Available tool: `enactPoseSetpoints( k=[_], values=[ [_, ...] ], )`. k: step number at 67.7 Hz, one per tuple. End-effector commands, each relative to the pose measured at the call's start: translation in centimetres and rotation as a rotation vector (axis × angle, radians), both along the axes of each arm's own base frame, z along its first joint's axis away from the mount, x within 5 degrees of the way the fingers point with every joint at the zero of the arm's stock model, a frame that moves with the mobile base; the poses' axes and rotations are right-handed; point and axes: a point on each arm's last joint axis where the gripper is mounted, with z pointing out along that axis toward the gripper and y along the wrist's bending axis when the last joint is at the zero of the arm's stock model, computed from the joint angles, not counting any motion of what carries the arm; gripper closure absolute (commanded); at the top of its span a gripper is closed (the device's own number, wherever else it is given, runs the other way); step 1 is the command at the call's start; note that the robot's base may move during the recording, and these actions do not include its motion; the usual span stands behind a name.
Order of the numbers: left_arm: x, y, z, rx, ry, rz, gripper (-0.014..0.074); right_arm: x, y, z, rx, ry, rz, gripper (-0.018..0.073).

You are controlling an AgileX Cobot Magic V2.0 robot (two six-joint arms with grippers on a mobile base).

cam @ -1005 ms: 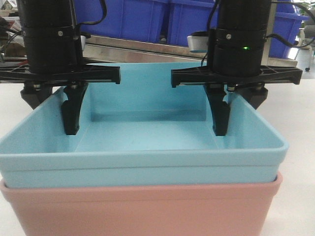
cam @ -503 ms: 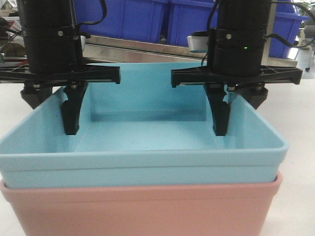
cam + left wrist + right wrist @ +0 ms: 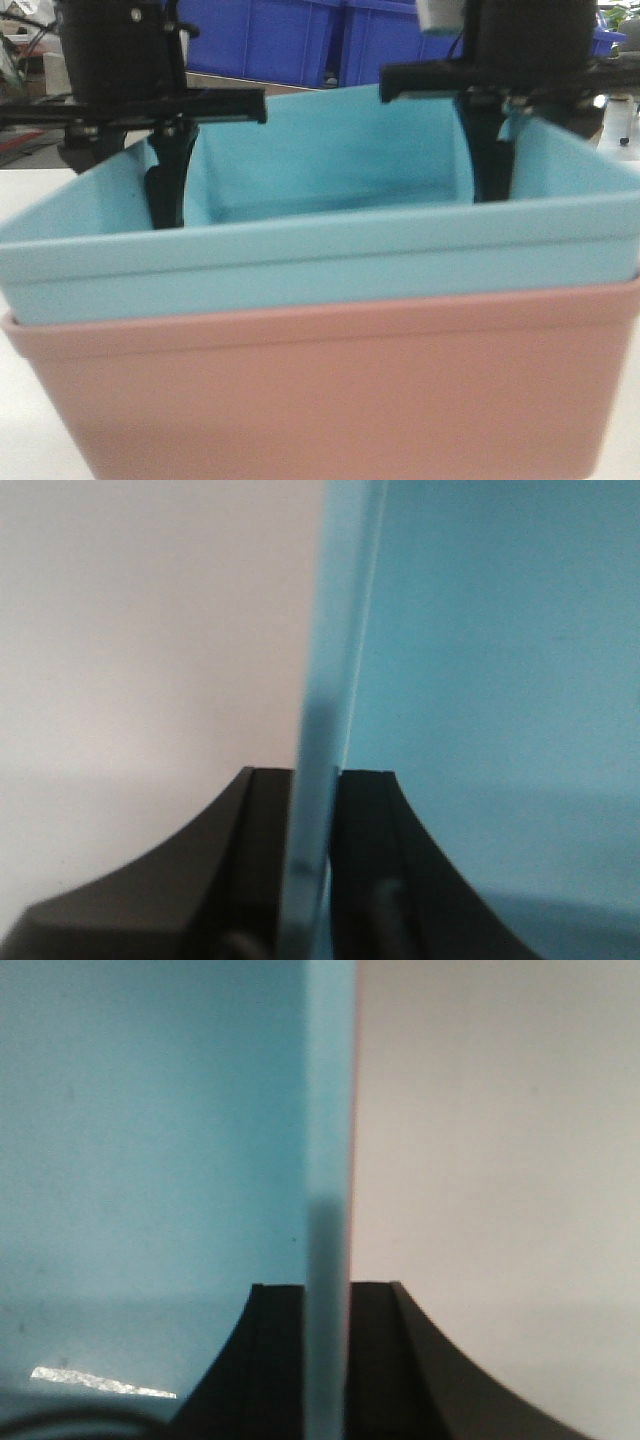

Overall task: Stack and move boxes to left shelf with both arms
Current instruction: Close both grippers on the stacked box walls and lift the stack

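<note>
From the front, the light blue tub (image 3: 330, 270) sat nested inside the salmon pink tub (image 3: 330, 390), its rim standing proud of the pink one. The pair tilted slightly, with the right side higher in the frame. They filled the foreground, with white surface (image 3: 25, 425) at the lower left corner and dark blue bins (image 3: 290, 40) behind. Whether the stack was touching the surface could not be told.

This view showed only the inner finger of each claw reaching down inside the blue tub. The left claw (image 3: 150, 185) was at the left wall and the right claw (image 3: 515, 145) at the right wall. Those fingers were all that the blue tub held.

The wrist views showed the grip itself. In the left one, black fingers (image 3: 235, 880) pressed against both faces of the blue wall, with pale surface to the outside and the blue interior to the inside, so the left claw was clamped on that wall. The right wrist view mirrored it. Its fingers (image 3: 270, 1360) were closed tight on the right wall, and a thin pink edge showed along the wall's outer side.
</note>
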Motion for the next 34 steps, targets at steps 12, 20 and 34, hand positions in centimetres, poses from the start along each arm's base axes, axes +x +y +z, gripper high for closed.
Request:
enactPoseSetpoints(
  k=[12,20,34],
  values=[
    [-5.9,-0.6,4.2,0.007,0.009,-0.012,0.0601,-3.7,0.7,4.2,0.068,-0.083,0.064,0.0504],
    [-7.5,-0.3,4.3,0.03,-0.007,0.009,0.0601,-5.3,0.9,3.6,0.058,-0.054,0.076,0.0504],
    [-10.3,0.8,5.1,0.012,-0.015,0.012,0.0601,-7.8,0.2,3.7,0.058,-0.067,0.038,0.0504]
  ],
)
